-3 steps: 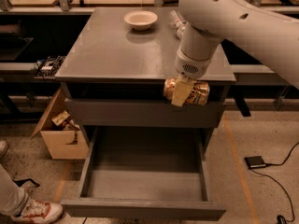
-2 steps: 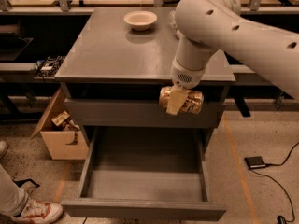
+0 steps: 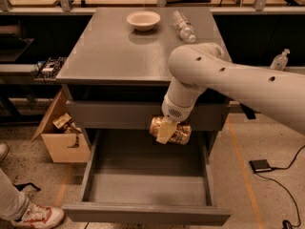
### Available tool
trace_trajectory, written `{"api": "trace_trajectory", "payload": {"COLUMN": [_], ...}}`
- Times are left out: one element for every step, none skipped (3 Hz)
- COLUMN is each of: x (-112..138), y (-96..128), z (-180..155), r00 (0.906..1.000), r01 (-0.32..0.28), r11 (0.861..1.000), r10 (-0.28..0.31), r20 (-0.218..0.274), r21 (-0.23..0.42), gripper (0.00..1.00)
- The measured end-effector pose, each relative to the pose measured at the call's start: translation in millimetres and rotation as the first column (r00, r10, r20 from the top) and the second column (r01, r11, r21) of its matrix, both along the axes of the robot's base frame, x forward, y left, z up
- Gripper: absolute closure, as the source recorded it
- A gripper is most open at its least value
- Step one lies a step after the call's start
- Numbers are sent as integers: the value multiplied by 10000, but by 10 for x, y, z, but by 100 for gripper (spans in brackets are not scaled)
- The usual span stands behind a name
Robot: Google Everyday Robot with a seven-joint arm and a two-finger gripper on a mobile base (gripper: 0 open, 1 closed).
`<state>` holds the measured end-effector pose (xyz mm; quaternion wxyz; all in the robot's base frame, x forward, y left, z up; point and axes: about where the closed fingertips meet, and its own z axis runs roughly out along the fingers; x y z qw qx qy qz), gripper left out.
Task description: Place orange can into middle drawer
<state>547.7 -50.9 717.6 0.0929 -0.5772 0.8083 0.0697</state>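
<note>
Single camera view, looking down on a grey cabinet point(image 3: 109, 56) from its front. The white arm point(image 3: 228, 80) enters from 3 o'clock, where the frame edge cuts it off, and bends down over the cabinet's front edge. Its gripper point(image 3: 164, 131) hangs just in front of the closed upper drawer front, clamped on the orange can point(image 3: 180, 134). The can lies on its side, long axis running roughly 9 to 3 o'clock, in the air with nothing under it but the open tray. One cream finger point(image 3: 163, 128) crosses the can's near face and hides its middle; the opposing finger is behind the can and cannot be seen.

The middle drawer point(image 3: 143, 187) is pulled out toward 6 o'clock. Its floor is bare and in shadow at the back, and its front wall sits close to the bottom edge of the frame. The can hangs above the tray's rear part, at 12 o'clock of the drawer's centre — not touching it.

On the cabinet top, toward 12 o'clock, stand a cream bowl point(image 3: 143, 20) and, at its 3 o'clock, a clear plastic bottle point(image 3: 184, 26) lying on its side, apart from the bowl. A cardboard box point(image 3: 59, 140) stands on the floor at 9 o'clock of the drawer, its contents hard to make out. At 7 o'clock a shoe point(image 3: 35, 216) and part of a trouser leg show — the person is otherwise out of frame. A small black device point(image 3: 260, 165) with a cable lies at 4 o'clock.
</note>
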Motion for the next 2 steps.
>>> {"api": "trace_trajectory", "payload": {"x": [-130, -305], "y": [196, 351], "z": [-490, -1017], "r00": [9997, 9970], "r01": [246, 763], "r11": [9996, 9961], "r10": [-246, -769], "r20": [34, 120], "r21": [152, 433], "gripper": [100, 100]}}
